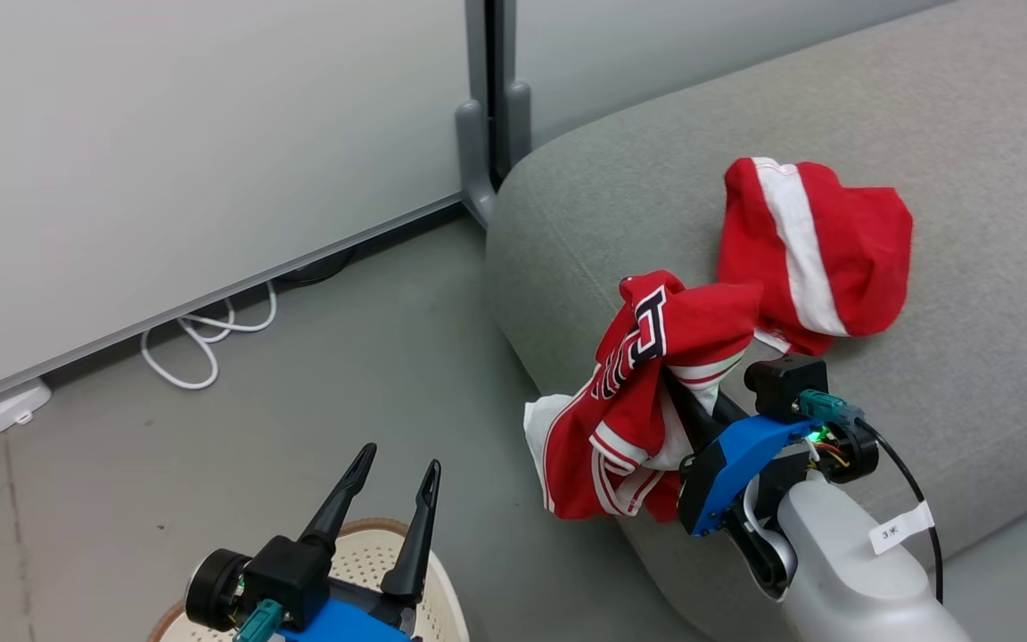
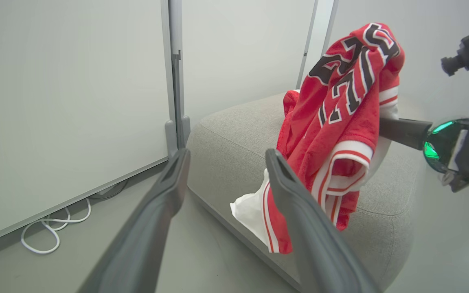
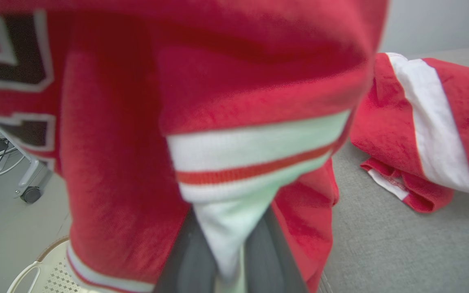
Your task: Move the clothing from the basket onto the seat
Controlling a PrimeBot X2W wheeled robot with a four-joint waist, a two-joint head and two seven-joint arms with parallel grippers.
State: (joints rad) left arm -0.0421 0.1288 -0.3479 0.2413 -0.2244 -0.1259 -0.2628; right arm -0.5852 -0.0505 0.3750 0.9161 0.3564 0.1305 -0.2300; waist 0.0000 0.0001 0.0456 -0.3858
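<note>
My right gripper (image 1: 696, 410) is shut on a red garment with black-and-white lettering (image 1: 647, 374), which hangs in the air over the front edge of the light-grey seat (image 1: 968, 178). The cloth covers the fingertips; in the right wrist view a white panel of it (image 3: 226, 228) is pinched between the dark fingers. A second red garment with a white stripe (image 1: 812, 250) lies bunched on the seat behind it. My left gripper (image 1: 400, 456) stands open and empty above the cream basket (image 1: 447, 593) at the lower left. The left wrist view shows the hanging garment (image 2: 340, 122) beyond its fingers.
A white cable (image 1: 201, 343) loops on the grey floor along the white wall panel, with a small white box (image 1: 10, 406) at its end. A grey partition post (image 1: 478, 152) stands at the seat's far corner. Bare floor lies between basket and seat.
</note>
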